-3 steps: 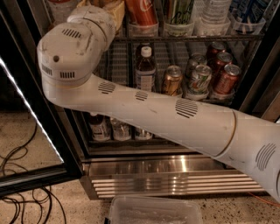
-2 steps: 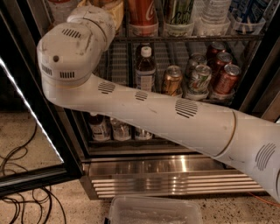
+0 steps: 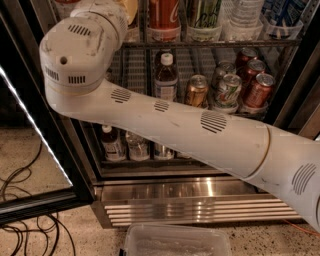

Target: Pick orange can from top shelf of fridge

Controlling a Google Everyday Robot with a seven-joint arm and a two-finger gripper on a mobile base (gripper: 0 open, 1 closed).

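Note:
The fridge (image 3: 200,205) stands open in front of me. The top shelf (image 3: 225,44) is a dark wire rack with clear cup stops. A golden-orange shape (image 3: 130,9), probably the orange can, shows in its left lane at the picture's top edge, mostly hidden by my arm. A red cola can (image 3: 164,17) and a green-and-white can (image 3: 204,15) stand to its right. My white arm (image 3: 165,120) crosses the view and bends up at its joint (image 3: 75,55) toward that left lane. The gripper is past the top edge, out of view.
On the rack below stand a dark bottle (image 3: 165,77), a golden can (image 3: 196,91), a green-white can (image 3: 228,90) and red cans (image 3: 259,90). Small bottles (image 3: 112,145) stand lower. The open glass door (image 3: 30,125) is left. Cables (image 3: 20,220) and a clear plastic bin (image 3: 177,242) lie on the floor.

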